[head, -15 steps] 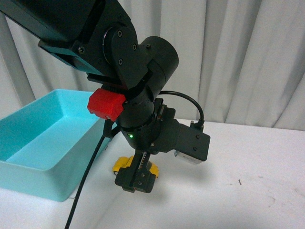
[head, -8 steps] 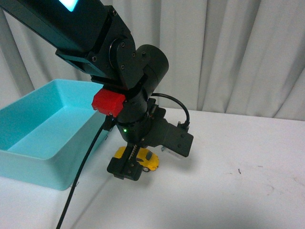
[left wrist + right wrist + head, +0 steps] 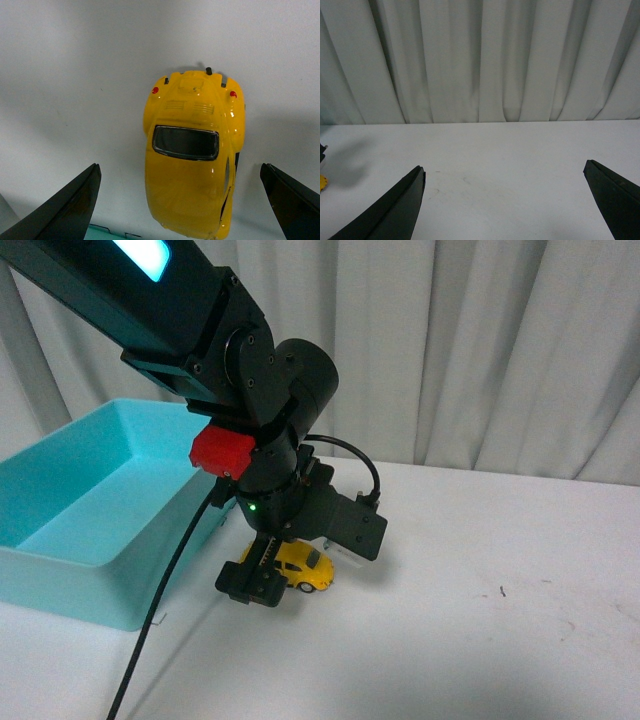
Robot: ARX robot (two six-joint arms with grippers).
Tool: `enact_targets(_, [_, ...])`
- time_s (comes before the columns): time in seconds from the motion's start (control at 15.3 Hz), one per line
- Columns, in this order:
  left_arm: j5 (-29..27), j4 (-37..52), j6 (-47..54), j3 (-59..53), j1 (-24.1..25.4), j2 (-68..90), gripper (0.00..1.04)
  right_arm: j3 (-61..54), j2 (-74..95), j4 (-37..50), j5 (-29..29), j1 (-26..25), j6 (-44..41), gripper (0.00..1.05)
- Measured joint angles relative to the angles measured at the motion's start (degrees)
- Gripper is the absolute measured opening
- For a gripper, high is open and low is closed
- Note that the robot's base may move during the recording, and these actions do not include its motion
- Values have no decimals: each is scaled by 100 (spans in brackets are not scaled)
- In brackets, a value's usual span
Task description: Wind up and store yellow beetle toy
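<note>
Your left gripper [image 3: 178, 167] hangs over the yellow beetle toy [image 3: 305, 570] with its jaws spread wide past both flanks, touching nothing. The toy sits on the table [image 3: 480, 640], just at three o'clock of the bin [image 3: 60, 590]. It looks light, hard and glossy, so pinch it across the doors, low between the wheels, where the rounded shell should slip least; your right gripper [image 3: 504, 170] is also wide open and empty.
</note>
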Motion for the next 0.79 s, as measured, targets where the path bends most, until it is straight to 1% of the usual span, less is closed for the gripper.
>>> enact_targets(0.13, [-116,-31,-181,13,15,66,98,0,0,0,0,0,0,98])
enact_targets(0.2, [-127,-44,-243,31,15,98,94,0,0,0,0,0,0,98])
enact_targets(0.46, [-142,168,-310,33,-17,151,52,0,0,2,0,0,0,98])
enact_targets(0.59, [-188,210,-323,31,-57,129,42,0,0,0,0,0,0,98])
enact_targets(0.72, [-87,175,-411,20,-98,85,41,0,0,0,0,0,0,98])
enact_targets(0.79, [48,138,-562,-20,-107,26,41,0,0,2,0,0,0,98])
